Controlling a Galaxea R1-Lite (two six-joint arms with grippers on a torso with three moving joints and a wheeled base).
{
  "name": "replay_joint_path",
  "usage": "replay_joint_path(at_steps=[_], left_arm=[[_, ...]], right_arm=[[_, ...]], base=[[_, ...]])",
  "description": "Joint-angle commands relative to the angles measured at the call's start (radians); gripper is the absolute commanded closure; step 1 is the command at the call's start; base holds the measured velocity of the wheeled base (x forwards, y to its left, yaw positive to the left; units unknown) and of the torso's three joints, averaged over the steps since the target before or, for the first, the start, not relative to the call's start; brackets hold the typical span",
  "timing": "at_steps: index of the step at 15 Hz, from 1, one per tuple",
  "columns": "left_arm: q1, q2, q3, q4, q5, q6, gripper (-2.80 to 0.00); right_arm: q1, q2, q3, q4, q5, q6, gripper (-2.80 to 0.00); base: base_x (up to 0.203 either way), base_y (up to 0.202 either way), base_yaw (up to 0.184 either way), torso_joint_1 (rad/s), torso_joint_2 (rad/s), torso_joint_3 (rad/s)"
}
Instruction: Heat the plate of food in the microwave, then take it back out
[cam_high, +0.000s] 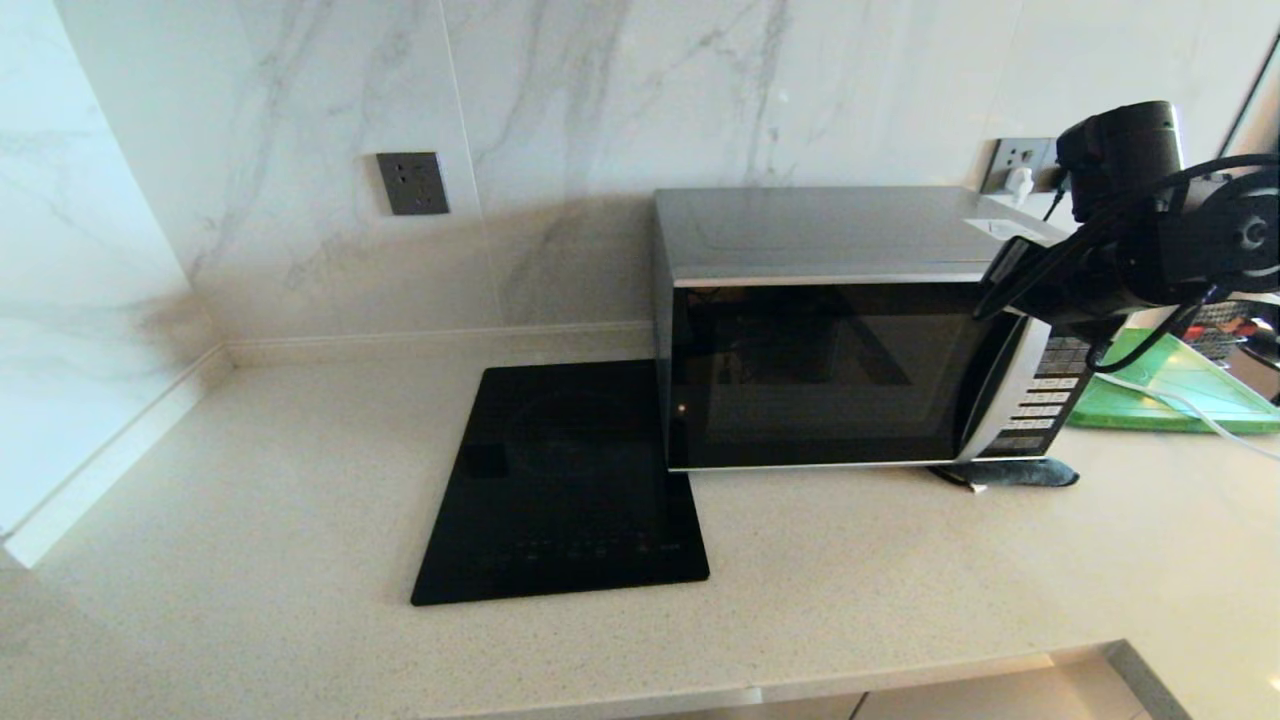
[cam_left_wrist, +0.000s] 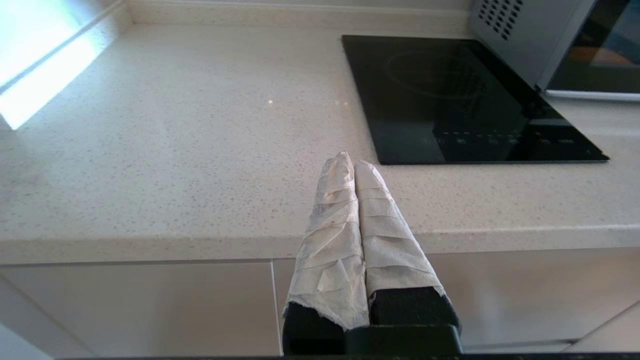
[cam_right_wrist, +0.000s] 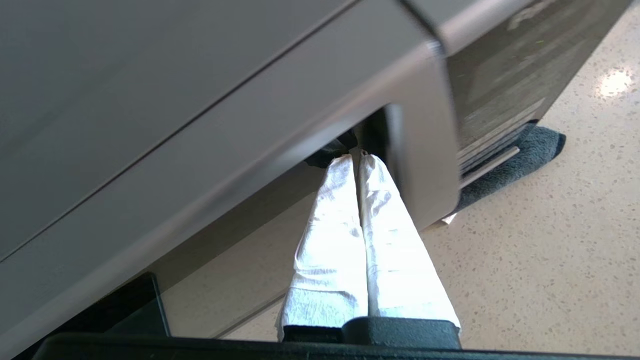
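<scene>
The microwave (cam_high: 830, 370) stands on the counter with its dark glass door closed. The plate of food shows in no view. My right arm (cam_high: 1130, 250) reaches in at the microwave's upper right corner. In the right wrist view my right gripper (cam_right_wrist: 356, 156) is shut, its white-wrapped fingers pressed together. Their tips sit in the gap behind the top of the curved silver handle (cam_right_wrist: 425, 140), with nothing between them. My left gripper (cam_left_wrist: 352, 162) is shut and empty, hovering just off the counter's front edge, left of the black cooktop (cam_left_wrist: 460, 100).
The black glass cooktop (cam_high: 560, 490) lies flush against the microwave's left side. A green board (cam_high: 1180, 390) and a white cable lie to the microwave's right. A dark cloth (cam_high: 1010, 473) sticks out under its right front corner. The marble wall runs behind.
</scene>
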Motion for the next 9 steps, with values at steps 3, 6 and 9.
replay_joint_path(at_steps=[3,6,9], left_arm=[[0.0,0.002,0.0,0.0,0.0,-0.001,0.0],[0.0,0.002,0.0,0.0,0.0,-0.001,0.0],[0.0,0.002,0.0,0.0,0.0,-0.001,0.0]], right_arm=[[-0.011,-0.091,0.088,-0.007,0.008,0.001,0.0],[-0.011,-0.25,0.221,-0.007,0.054,-0.026,0.0],[-0.018,-0.434,0.376,-0.007,0.1,-0.049,0.0]], base=[[0.0,0.0,0.0,0.0,0.0,0.0],[0.0,0.0,0.0,0.0,0.0,0.0],[0.0,0.0,0.0,0.0,0.0,0.0]])
